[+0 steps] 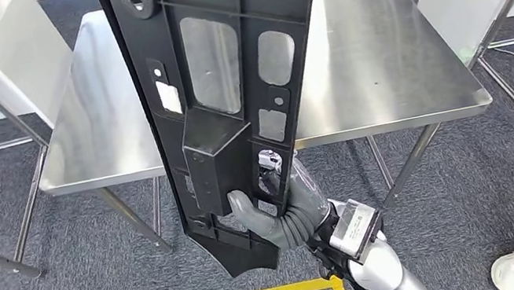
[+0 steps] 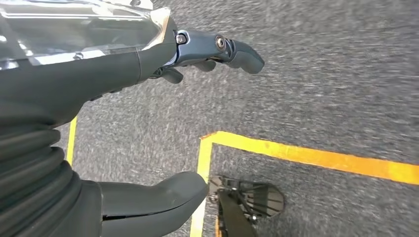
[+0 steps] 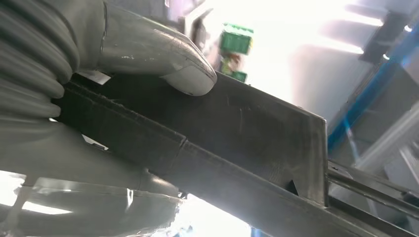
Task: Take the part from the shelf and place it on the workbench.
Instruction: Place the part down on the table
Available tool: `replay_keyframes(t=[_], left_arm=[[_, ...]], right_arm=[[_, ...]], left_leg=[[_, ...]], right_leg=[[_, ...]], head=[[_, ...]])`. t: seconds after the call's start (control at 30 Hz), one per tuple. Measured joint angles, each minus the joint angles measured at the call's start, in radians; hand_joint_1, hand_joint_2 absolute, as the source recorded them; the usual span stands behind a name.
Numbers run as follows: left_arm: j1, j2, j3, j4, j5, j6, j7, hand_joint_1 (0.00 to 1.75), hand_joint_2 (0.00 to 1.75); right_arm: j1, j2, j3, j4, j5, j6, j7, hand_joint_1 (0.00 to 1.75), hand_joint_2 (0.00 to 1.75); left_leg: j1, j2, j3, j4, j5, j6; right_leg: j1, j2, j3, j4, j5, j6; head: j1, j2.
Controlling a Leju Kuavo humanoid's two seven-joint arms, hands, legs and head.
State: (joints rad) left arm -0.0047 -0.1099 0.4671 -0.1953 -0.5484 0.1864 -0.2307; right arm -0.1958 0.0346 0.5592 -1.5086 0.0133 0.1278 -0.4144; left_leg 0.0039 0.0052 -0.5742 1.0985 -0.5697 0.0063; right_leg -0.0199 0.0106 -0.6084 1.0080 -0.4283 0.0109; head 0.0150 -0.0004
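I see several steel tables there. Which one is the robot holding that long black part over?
The middle steel table, straight ahead. The black part, gripped low down by the right hand, overlaps its top; the side tables stand apart.

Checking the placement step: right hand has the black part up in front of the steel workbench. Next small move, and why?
Probably carry it forward and tilt it flat. The right hand grips the black part near its lower end, upright, its bottom hanging short of the workbench edge, over carpet. The left hand holds nothing.
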Motion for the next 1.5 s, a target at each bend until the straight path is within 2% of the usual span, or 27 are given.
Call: replay_keyframes(t=[0.07, 0.1, 0.13, 0.17, 0.2, 0.23, 0.27, 0.3, 0.33, 0.4, 0.43, 0.47, 0.53, 0.6, 0.63, 0.67, 0.7, 0.73, 0.8, 0.83, 0.93, 1.2, 1.33, 1.4, 1.47, 1.5], left_arm=[[0.000, 0.000, 0.000, 0.000, -0.003, 0.000, 0.000, 0.00, 1.75], [0.000, 0.000, 0.000, 0.000, -0.005, 0.000, 0.000, 0.00, 1.75], [0.001, 0.000, 0.000, 0.000, -0.005, 0.000, 0.000, 0.00, 1.75], [0.001, 0.000, 0.000, 0.000, -0.005, 0.000, 0.000, 0.00, 1.75], [0.001, 0.001, 0.000, 0.000, -0.006, 0.000, 0.000, 0.00, 1.75], [0.001, 0.001, 0.000, 0.000, -0.006, 0.001, 0.000, 0.00, 1.75], [0.001, 0.002, 0.000, 0.000, -0.006, 0.001, 0.000, 0.00, 1.75], [0.001, 0.001, 0.000, 0.001, -0.006, 0.001, 0.000, 0.00, 1.75], [0.001, 0.001, 0.000, 0.001, -0.007, 0.001, 0.000, 0.00, 1.75], [0.000, 0.000, 0.000, 0.001, -0.007, 0.002, 0.000, 0.00, 1.75], [-0.001, 0.000, 0.000, 0.001, -0.008, 0.003, 0.000, 0.00, 1.75], [-0.002, 0.000, 0.001, 0.001, -0.008, 0.004, 0.000, 0.00, 1.75], [-0.002, 0.000, 0.003, 0.000, -0.008, 0.006, 0.000, 0.00, 1.75], [0.000, 0.000, 0.006, 0.001, -0.008, 0.005, 0.000, 0.00, 1.75], [0.000, 0.000, 0.007, 0.001, -0.009, 0.003, 0.000, 0.00, 1.75], [0.000, 0.000, 0.008, 0.001, -0.010, 0.001, -0.001, 0.00, 1.75], [-0.001, 0.000, 0.008, 0.001, -0.011, -0.002, -0.003, 0.00, 1.75], [-0.002, 0.000, 0.009, 0.000, -0.014, -0.005, -0.005, 0.00, 1.75], [-0.004, -0.001, 0.009, 0.000, -0.020, -0.010, -0.010, 0.00, 1.75], [-0.004, 0.000, 0.009, 0.000, -0.022, -0.011, -0.012, 0.00, 1.75], [-0.004, 0.001, 0.009, 0.001, -0.025, -0.012, -0.013, 0.00, 1.75], [-0.004, 0.002, 0.010, 0.001, -0.028, -0.011, -0.004, 0.00, 1.75], [-0.004, 0.003, 0.012, 0.001, -0.032, -0.010, 0.001, 0.00, 1.75], [-0.004, 0.002, 0.013, 0.001, -0.035, -0.010, 0.002, 0.00, 1.75], [-0.004, 0.001, 0.013, 0.001, -0.037, -0.007, 0.002, 0.00, 1.75], [-0.004, 0.001, 0.014, 0.001, -0.037, -0.006, 0.003, 0.00, 1.75]], right_arm=[[0.001, 0.002, 0.000, -0.001, -0.001, 0.000, 0.000, 1.75, 1.75], [0.002, 0.002, 0.000, -0.001, -0.001, 0.000, 0.001, 1.75, 1.75], [0.002, 0.002, 0.000, -0.001, -0.001, 0.001, 0.001, 1.75, 1.75], [0.003, 0.002, 0.000, -0.001, -0.001, 0.001, 0.001, 1.75, 1.75], [0.003, 0.002, 0.000, -0.001, -0.001, 0.002, 0.001, 1.75, 1.75], [0.003, 0.002, 0.000, -0.001, -0.001, 0.002, 0.001, 1.75, 1.75], [0.002, 0.002, 0.000, -0.001, -0.001, 0.002, 0.001, 1.75, 1.75], [0.002, 0.003, 0.000, -0.001, -0.001, 0.002, 0.001, 1.75, 1.75], [0.002, 0.003, 0.000, -0.001, -0.001, 0.002, 0.001, 1.75, 1.75], [0.002, 0.002, 0.000, -0.001, -0.001, 0.002, 0.001, 1.75, 1.75], [0.002, 0.001, 0.000, -0.001, -0.001, 0.002, 0.001, 1.75, 1.75], [0.002, 0.000, -0.001, -0.001, -0.001, 0.002, 0.001, 1.75, 1.75], [0.000, -0.002, -0.001, -0.001, -0.001, 0.002, 0.001, 1.75, 1.75], [0.001, -0.003, -0.001, -0.001, -0.001, 0.002, 0.001, 1.75, 1.75], [0.002, -0.005, 0.000, -0.001, -0.001, 0.001, 0.001, 1.75, 1.75], [0.002, -0.006, 0.000, 0.000, -0.001, 0.001, 0.001, 1.75, 1.75], [0.003, -0.007, 0.000, -0.001, -0.001, 0.001, 0.001, 1.75, 1.75], [0.002, -0.007, -0.001, -0.001, -0.001, 0.000, 0.001, 1.75, 1.75], [0.001, -0.007, -0.001, -0.001, 0.000, 0.000, 0.001, 1.75, 1.75], [0.001, -0.007, -0.001, -0.001, 0.000, -0.001, 0.001, 1.75, 1.75], [0.001, -0.007, -0.001, -0.001, 0.000, -0.002, 0.001, 1.75, 1.75], [0.001, -0.007, 0.000, -0.001, 0.000, -0.002, 0.001, 1.75, 1.75], [0.001, -0.007, 0.000, -0.001, 0.000, -0.002, 0.001, 1.75, 1.75], [0.000, -0.006, 0.000, -0.001, 0.000, -0.002, 0.001, 1.75, 1.75], [-0.001, -0.006, 0.000, -0.002, 0.000, -0.002, 0.001, 1.75, 1.75], [0.000, -0.007, 0.000, -0.002, 0.001, -0.002, 0.001, 1.75, 1.75]], left_leg=[[0.006, -0.003, -0.069, 0.136, -0.059, -0.010], [0.009, -0.003, -0.101, 0.189, -0.074, -0.014], [0.011, -0.004, -0.116, 0.203, -0.065, -0.017], [0.014, -0.005, -0.111, 0.178, -0.038, -0.019], [0.018, -0.010, -0.088, 0.121, 0.002, -0.020], [0.023, -0.027, -0.058, 0.051, 0.039, -0.021], [0.027, -0.048, -0.029, -0.012, 0.064, -0.020], [0.028, -0.065, -0.010, -0.053, 0.076, -0.018], [0.026, -0.075, -0.001, -0.071, 0.076, -0.013], [0.019, -0.063, 0.004, -0.076, 0.078, 0.003], [0.018, -0.053, 0.008, -0.080, 0.081, 0.012], [0.018, -0.042, 0.012, -0.084, 0.085, 0.022], [0.016, -0.021, 0.017, -0.090, 0.088, 0.035], [0.010, -0.003, 0.017, -0.090, 0.086, 0.041], [0.009, 0.005, 0.017, -0.090, 0.085, 0.042], [0.008, 0.010, 0.018, -0.090, 0.085, 0.042], [0.007, 0.014, 0.019, -0.090, 0.084, 0.042], [0.006, 0.015, 0.022, -0.090, 0.083, 0.041], [0.001, 0.016, 0.024, -0.088, 0.078, 0.035], [-0.002, 0.015, 0.024, -0.087, 0.076, 0.034], [-0.003, 0.015, 0.024, -0.085, 0.074, 0.040], [-0.001, 0.015, 0.025, -0.090, 0.076, 0.037], [-0.006, 0.015, 0.023, -0.088, 0.075, 0.038], [-0.005, 0.016, 0.027, -0.095, 0.078, 0.042], [0.001, 0.019, 0.036, -0.107, 0.084, 0.048], [0.004, 0.020, 0.039, -0.111, 0.086, 0.051]], right_leg=[[0.000, 0.011, 0.002, 0.000, -0.003, -0.005], [0.000, 0.019, 0.003, 0.000, -0.003, -0.006], [-0.001, 0.027, 0.003, 0.001, -0.004, -0.006], [-0.002, 0.037, 0.005, 0.001, -0.004, -0.006], [-0.003, 0.047, 0.007, 0.001, -0.005, -0.004], [-0.005, 0.057, 0.008, 0.002, -0.006, -0.001], [-0.003, 0.066, 0.008, 0.003, -0.008, 0.003], [-0.002, 0.075, 0.007, 0.003, -0.007, 0.010], [-0.001, 0.084, 0.005, 0.002, -0.006, 0.017], [-0.002, 0.101, -0.001, -0.003, 0.000, 0.033], [-0.002, 0.093, -0.006, 0.000, -0.002, 0.038], [-0.001, 0.073, -0.018, 0.020, -0.012, 0.040], [0.002, 0.021, -0.071, 0.124, -0.058, 0.036], [0.003, 0.003, -0.136, 0.258, -0.107, 0.033], [0.003, 0.001, -0.150, 0.289, -0.114, 0.035], [0.003, 0.000, -0.142, 0.278, -0.105, 0.040], [0.003, -0.001, -0.113, 0.227, -0.084, 0.046], [0.005, -0.005, -0.070, 0.150, -0.058, 0.048], [0.012, -0.012, 0.002, 0.027, -0.023, 0.042], [0.013, -0.015, 0.018, -0.001, -0.015, 0.038], [0.012, -0.013, 0.021, -0.008, -0.010, 0.035], [0.014, -0.011, 0.020, -0.007, -0.011, 0.033], [0.010, -0.012, 0.021, -0.009, -0.010, 0.035], [0.009, -0.012, 0.020, -0.007, -0.011, 0.038], [0.011, -0.011, -0.001, 0.036, -0.032, 0.039], [0.010, -0.011, -0.029, 0.091, -0.055, 0.037]], head=[[-0.001, 0.000], [-0.001, 0.000], [-0.001, 0.000], [-0.001, 0.000], [-0.001, 0.000], [-0.001, 0.000], [0.000, 0.000], [0.000, 0.000], [0.000, 0.000], [0.001, 0.000], [0.001, 0.000], [0.003, 0.000], [0.006, 0.000], [0.007, 0.000], [0.007, 0.000], [0.007, 0.000], [0.007, 0.000], [0.007, 0.000], [0.007, 0.000], [0.007, 0.000], [0.006, 0.000], [0.006, 0.000], [0.006, 0.000], [0.006, 0.000], [0.008, 0.000], [0.009, 0.000]])
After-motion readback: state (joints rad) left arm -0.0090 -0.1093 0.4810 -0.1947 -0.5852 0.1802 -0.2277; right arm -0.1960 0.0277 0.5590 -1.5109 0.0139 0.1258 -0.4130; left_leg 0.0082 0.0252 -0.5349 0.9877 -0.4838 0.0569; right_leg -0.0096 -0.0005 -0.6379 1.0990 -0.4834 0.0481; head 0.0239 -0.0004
